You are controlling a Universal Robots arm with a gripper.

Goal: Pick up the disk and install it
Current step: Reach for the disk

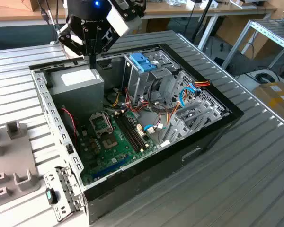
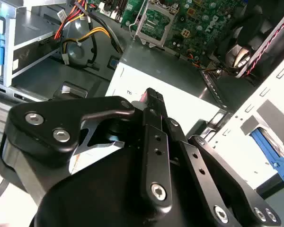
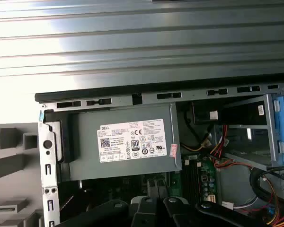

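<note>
gripper (image 1: 92, 66) hangs just above the grey box (image 1: 78, 85) inside an open computer case (image 1: 208, 135), jaws closed together, empty.

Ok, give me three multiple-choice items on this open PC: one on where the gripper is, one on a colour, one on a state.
1. The gripper hangs over: A the power supply; B the loose cables; C the slatted table.
2. The latch atop the drive cage is: A red; B blue; C yellow.
3. The computer case lies: A closed by its panel; B open, motherboard showing; C upside down.

Answers:
1 A: the grey box with the white label sits right under the gripper in the second wrist view.
2 B: the plastic is bright blue in the exterior view.
3 B: the green board and its sockets lie bare.
</note>
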